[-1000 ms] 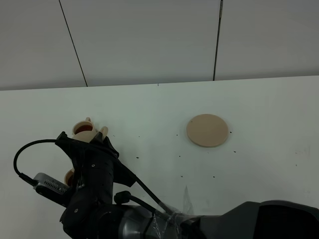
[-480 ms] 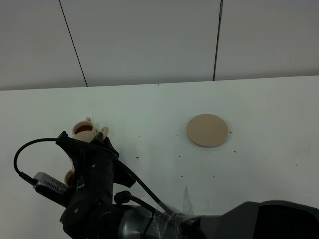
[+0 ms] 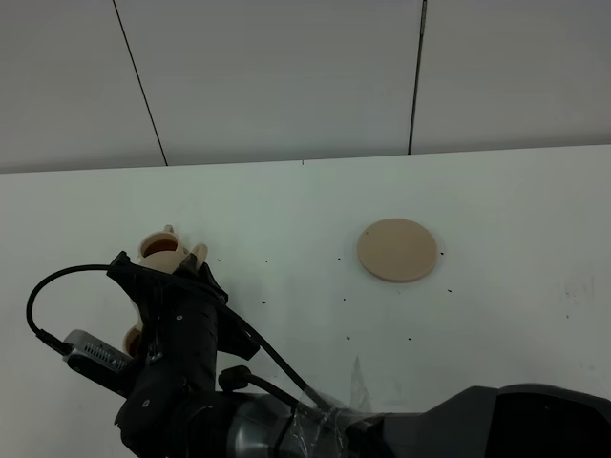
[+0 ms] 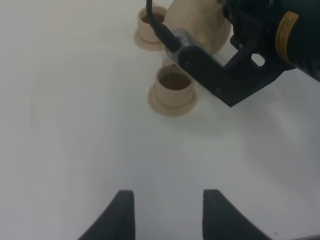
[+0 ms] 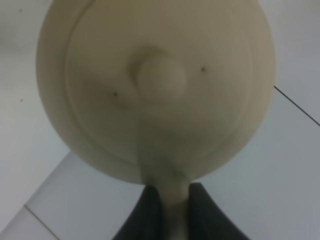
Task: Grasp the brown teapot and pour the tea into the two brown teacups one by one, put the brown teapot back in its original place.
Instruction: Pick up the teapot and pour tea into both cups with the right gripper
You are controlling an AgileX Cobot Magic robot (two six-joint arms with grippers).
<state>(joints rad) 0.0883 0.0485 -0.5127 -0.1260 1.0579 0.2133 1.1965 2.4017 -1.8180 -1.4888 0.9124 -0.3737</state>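
Nearest you, the left hand hangs released above the bare white surface, its 2 dark fingers spread apart with nothing between them.

Just beyond, you see the black right arm reaching across to the near left of the surface. Its right hand is clenched on the loop handle of the squat round matte tan clay teapot, which it holds lifted with the knobbed lid facing the wrist camera. From the high view only a tip of the teapot shows past the arm.

Below the arm, on the left wrist view, you see 2 small matte tan teacups on matching round saucers. The nearer teacup holds dark liquid and sits beside the arm's black bracket. The farther teacup also shows dark liquid; the teapot body is just beside it.

Well apart, to the far right, the flat round matte tan saucer disc lies bare on the surface.
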